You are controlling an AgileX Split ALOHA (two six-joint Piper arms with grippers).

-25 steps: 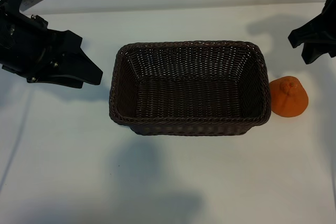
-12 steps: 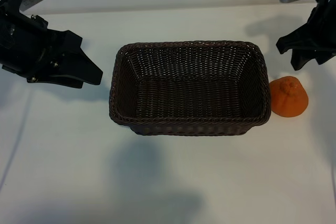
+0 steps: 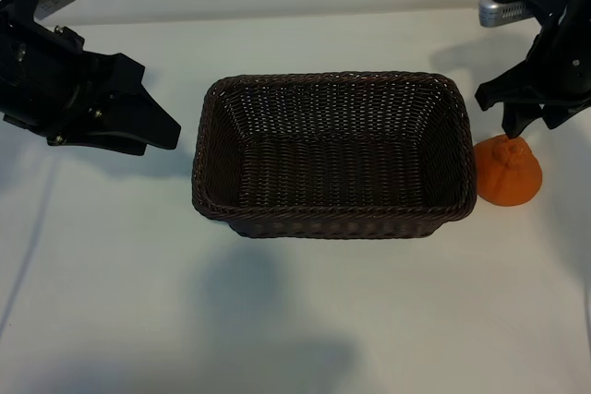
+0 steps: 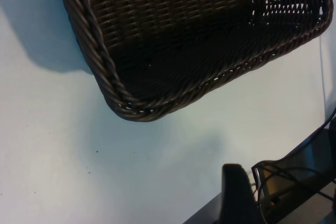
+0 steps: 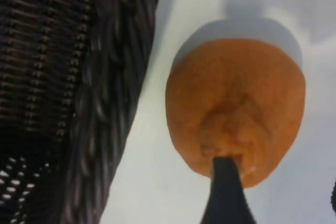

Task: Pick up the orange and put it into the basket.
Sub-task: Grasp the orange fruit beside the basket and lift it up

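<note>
Dark-brown wicker basket (image 3: 334, 154) sits at the centre of the white tabletop (image 3: 295, 320), its interior holding nothing. Orange (image 3: 507, 170) rests on the tabletop just beside the basket's right short wall, outside it, knob upward. Right claw (image 3: 523, 122) hangs directly above the orange, jaws apart, gripping nothing; in the right wrist view one dark fingertip (image 5: 226, 192) overlaps the fruit's knob, though contact cannot be confirmed. Left claw (image 3: 157, 126) hovers to the left of the basket, well apart from the orange, jaws likewise apart and unloaded.
</note>
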